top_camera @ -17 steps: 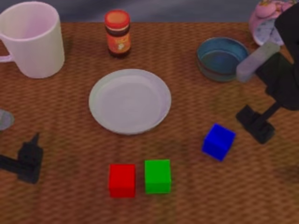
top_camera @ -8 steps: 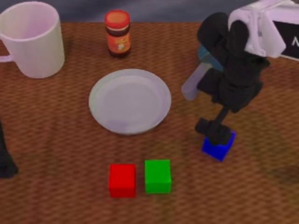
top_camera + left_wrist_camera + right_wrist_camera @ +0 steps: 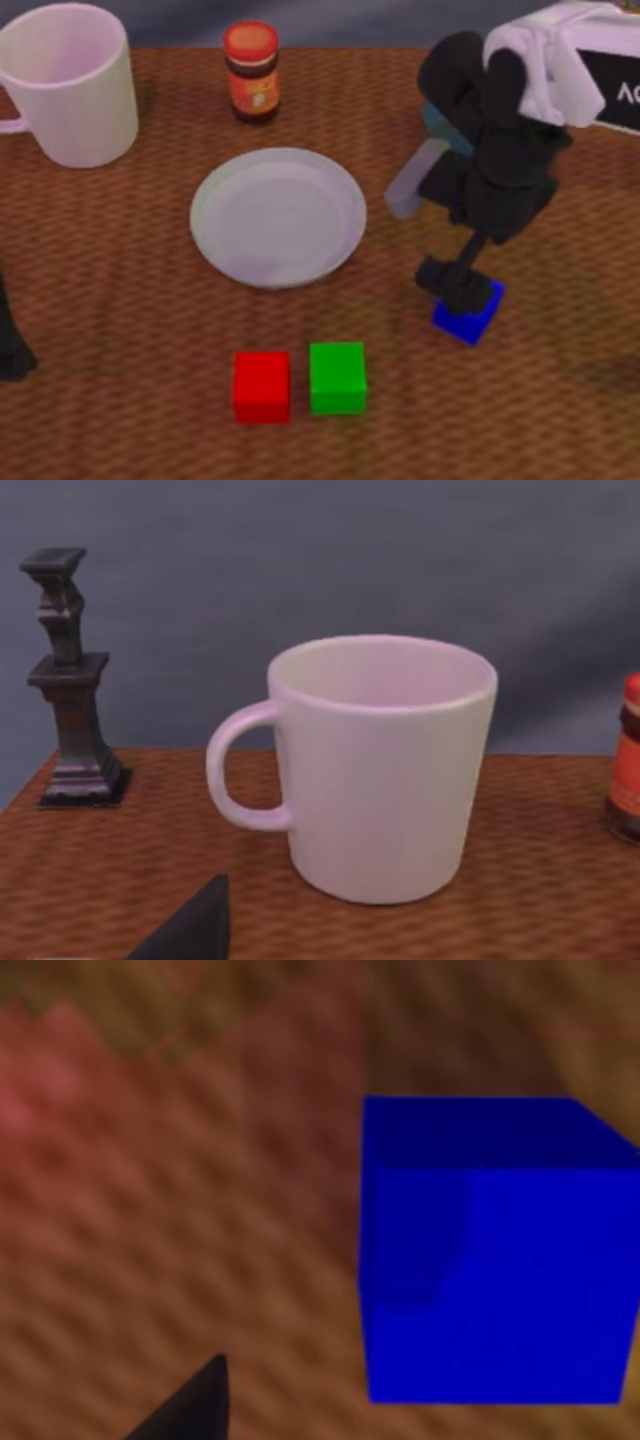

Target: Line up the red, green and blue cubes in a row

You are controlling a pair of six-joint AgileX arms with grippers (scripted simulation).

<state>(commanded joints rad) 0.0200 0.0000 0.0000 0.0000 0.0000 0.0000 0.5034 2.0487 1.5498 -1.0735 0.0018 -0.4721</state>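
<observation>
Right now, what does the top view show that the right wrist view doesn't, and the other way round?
Only the top view shows the red cube and green cube side by side, the plate, mug, jar, and the right end effector over the blue cube. Only the right wrist view shows that cube's side faces close up. Both show the blue cube and the table.

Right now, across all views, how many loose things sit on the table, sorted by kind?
Cubes: 3, namely red cube, green cube, blue cube under the right gripper
Mug: 1, white mug
Plate: 1, white plate
Jar: 1, red-capped orange jar
Bowl: 1, blue-grey bowl, mostly hidden
Dark pedestal figure: 1
Total: 8
</observation>
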